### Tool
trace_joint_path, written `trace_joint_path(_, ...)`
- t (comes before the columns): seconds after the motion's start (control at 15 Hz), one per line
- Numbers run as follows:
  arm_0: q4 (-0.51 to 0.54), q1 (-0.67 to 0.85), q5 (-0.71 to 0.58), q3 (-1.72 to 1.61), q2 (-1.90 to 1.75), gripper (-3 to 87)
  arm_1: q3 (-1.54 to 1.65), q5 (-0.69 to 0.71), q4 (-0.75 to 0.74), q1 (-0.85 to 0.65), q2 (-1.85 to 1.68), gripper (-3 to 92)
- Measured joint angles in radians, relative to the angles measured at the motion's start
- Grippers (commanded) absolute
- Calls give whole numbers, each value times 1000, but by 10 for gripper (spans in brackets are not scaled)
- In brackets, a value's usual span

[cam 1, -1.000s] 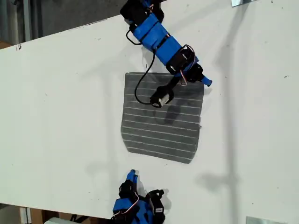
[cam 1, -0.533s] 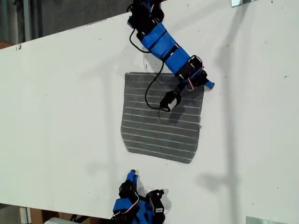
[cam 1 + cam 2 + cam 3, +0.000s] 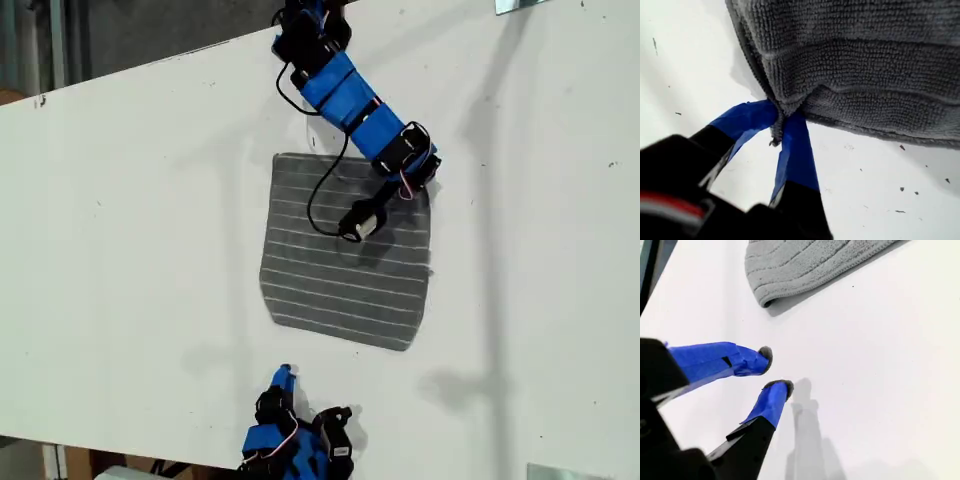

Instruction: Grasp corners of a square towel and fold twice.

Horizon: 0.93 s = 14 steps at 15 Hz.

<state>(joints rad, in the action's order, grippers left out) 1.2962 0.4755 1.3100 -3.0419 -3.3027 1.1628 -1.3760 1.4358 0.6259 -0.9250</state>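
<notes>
Towel: the dark grey striped towel lies spread on the white worktop, about mid-frame in the exterior view, its far right corner pulled up off the surface.
My first gripper: my first gripper is clamped on that corner; in the first wrist view the blue-taped fingers pinch a bunched tip of cloth between them, and the fabric rises away from the worktop with a shadow under its edge.
First arm: it reaches in from the top of the exterior view, its blue body over the towel's far edge, with a black cable looping down across the stripes.
My second gripper: my second gripper hovers over bare worktop with its jaws parted, gripping nothing, near a rounded towel corner but apart from it.
Second arm: it sits at the bottom edge of the exterior view, clear of the towel.
</notes>
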Motion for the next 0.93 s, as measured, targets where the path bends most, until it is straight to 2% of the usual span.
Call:
trace_joint_path(0.07,2,-17,9,3,8,87,0,0,0,0,0,-2)
trace_joint_path(0.2,54,-121,110,91,55,100,0,0,5,-8,0,-2)
trace_joint_path(0.27,84,-216,170,190,138,111,0,0,8,-9,0,-2)
trace_joint_path(0.4,78,-439,325,413,457,134,2,0,9,-14,0,-2)
trace_joint_path(0.6,-66,-719,511,650,1062,162,2,0,9,-14,0,-2)
trace_joint_path(0.67,-126,-798,528,709,1192,174,2,0,9,-14,0,-2)
trace_joint_path(0.8,-229,-893,511,845,1387,185,3,0,9,-14,0,-2)
trace_joint_path(0.93,-290,-925,449,980,1525,187,5,0,9,-14,0,-2)
